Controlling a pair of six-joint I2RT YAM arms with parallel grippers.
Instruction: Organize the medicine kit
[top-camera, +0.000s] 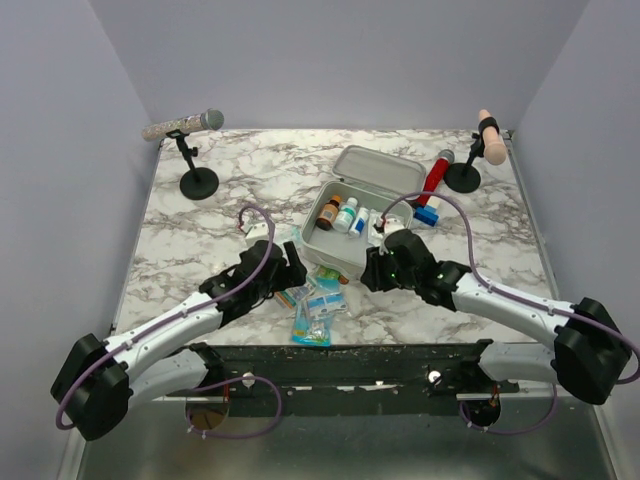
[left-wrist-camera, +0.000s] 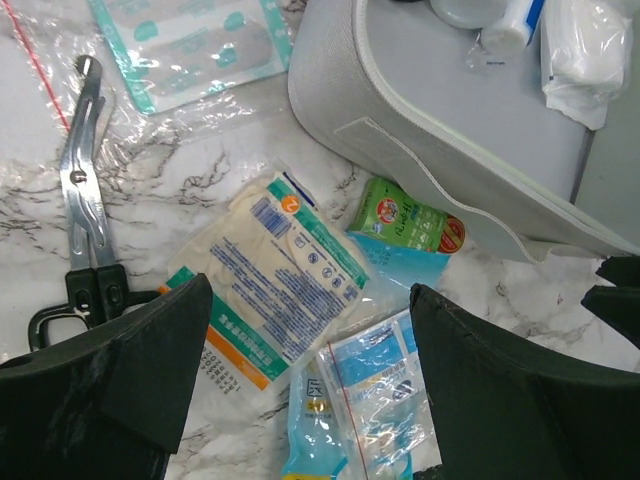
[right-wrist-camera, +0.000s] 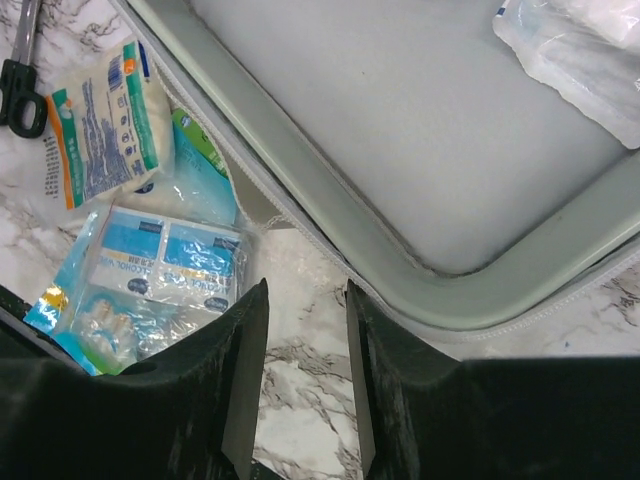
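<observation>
Leftmost, a microphone (top-camera: 185, 125) on a stand sits at the counter's (top-camera: 200, 230) far corner, well apart from everything else. Nearer, the left end effector (left-wrist-camera: 310, 350) hangs over a litter of packets, jaws spread wide with nothing gripped. In its wrist view, scissors (left-wrist-camera: 85, 180) lie at the left, their black handles partly hidden behind one finger (left-wrist-camera: 150, 370). A clear bag of dressings (left-wrist-camera: 190, 45) is cut off by the top edge. A white packet (left-wrist-camera: 270, 270) lies below the gap, its blue print too small to read. A green sachet (left-wrist-camera: 405, 222) touches the foot of the kit's wall, and blue sachets (left-wrist-camera: 370, 390) run off the bottom edge.

The kit (top-camera: 330, 255) sits mid-counter between the two arms, its lid open and tilted away. Small bottles (top-camera: 340, 213) lie at its left end, labels unreadable. From above, the right arm covers the kit's near right corner.

The right end effector (right-wrist-camera: 305, 370) holds nothing, its fingers only a narrow gap apart over marble just beside the kit's near rim. Its view shows the grey kit floor and a plastic bag (right-wrist-camera: 580, 50) clipped by the top right corner, contents hard to make out.

Further right, a red cylinder (top-camera: 434, 178) leans beside the lid, its lower end meeting a small blue item (top-camera: 426, 216) I cannot identify. A second stand (top-camera: 489, 138) carries a peach-coloured handle at the far right corner.
</observation>
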